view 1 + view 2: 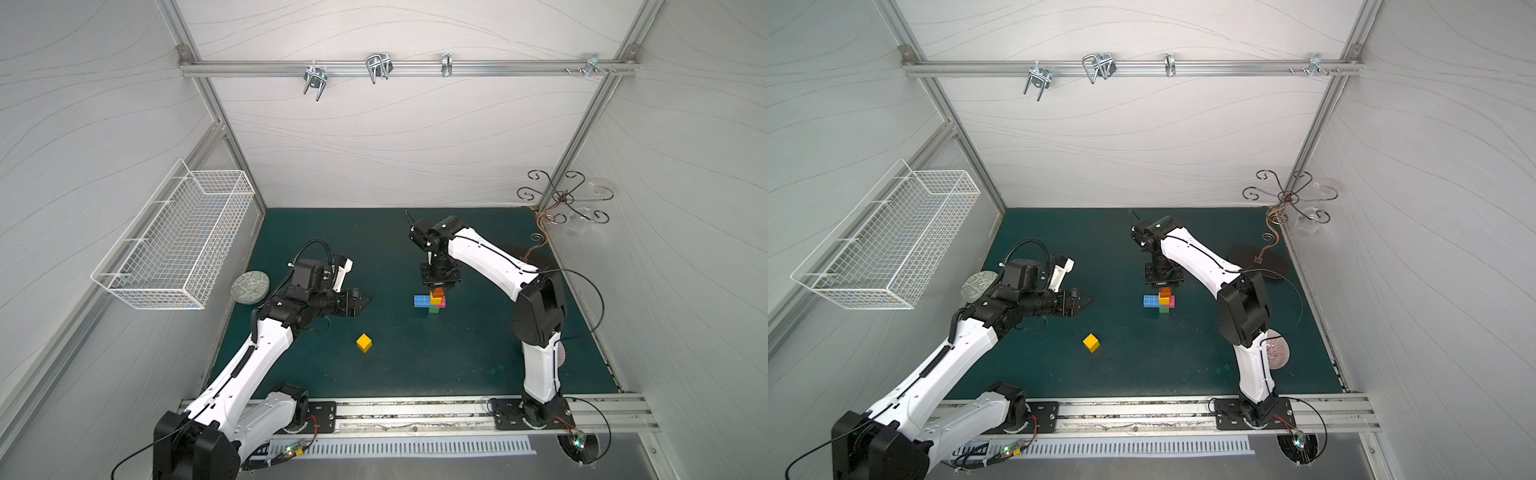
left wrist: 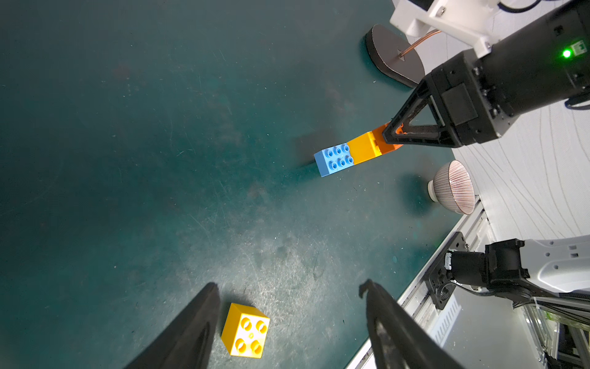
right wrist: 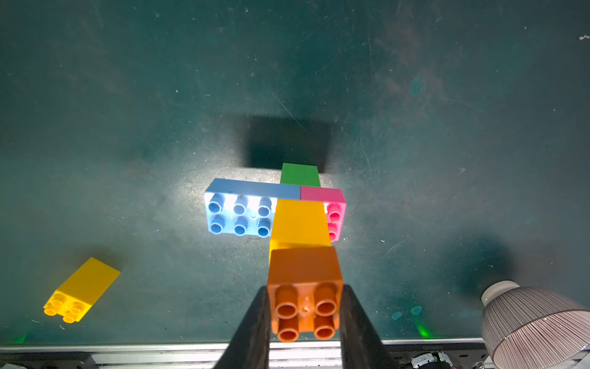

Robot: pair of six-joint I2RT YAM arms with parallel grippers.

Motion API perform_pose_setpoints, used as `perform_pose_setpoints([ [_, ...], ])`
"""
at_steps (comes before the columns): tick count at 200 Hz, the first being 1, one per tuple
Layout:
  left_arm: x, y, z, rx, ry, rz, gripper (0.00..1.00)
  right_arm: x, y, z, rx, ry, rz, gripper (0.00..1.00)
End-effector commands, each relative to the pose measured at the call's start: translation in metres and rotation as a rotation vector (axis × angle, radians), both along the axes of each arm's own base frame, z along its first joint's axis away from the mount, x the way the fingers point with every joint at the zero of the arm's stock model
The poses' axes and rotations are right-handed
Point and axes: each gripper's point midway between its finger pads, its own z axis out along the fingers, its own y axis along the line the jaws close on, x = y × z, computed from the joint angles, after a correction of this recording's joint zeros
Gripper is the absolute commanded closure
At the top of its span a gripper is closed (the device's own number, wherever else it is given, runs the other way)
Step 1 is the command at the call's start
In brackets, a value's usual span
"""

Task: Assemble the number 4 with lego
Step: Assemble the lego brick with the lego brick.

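Number 4 (image 3: 298, 223) lies directly below the right tool (image 3: 305, 292), which grips its orange brick (image 3: 303, 271)

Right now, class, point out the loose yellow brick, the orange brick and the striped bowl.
loose yellow brick (image 1: 364, 343): in a top view, on its studded top face.
orange brick (image 3: 305, 306): right wrist view, on its studded face, between the studs.
striped bowl (image 2: 453, 188): left wrist view, on its ribbed outer wall.
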Motion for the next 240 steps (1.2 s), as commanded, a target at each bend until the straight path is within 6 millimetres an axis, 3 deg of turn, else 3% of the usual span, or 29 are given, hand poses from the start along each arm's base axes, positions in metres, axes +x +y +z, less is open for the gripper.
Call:
perform_pose_setpoints([
  [1, 0.006, -0.002, 0.013, -0.011, -0.065, -0.006, 0.26, -0.003, -0.003, -0.005, -0.022, 0.036, -0.024, 0.78],
  [109, 0.005, 0.0, 0.014, -0.004, -0.071, 0.0, 0.26, 0.004, -0.001, 0.005, -0.022, -0.017, -0.037, 0.78],
  [240, 0.004, 0.0, 0.015, -0.002, -0.074, 0.0, 0.26, -0.007, -0.002, -0.009, -0.028, 0.035, -0.054, 0.77],
])
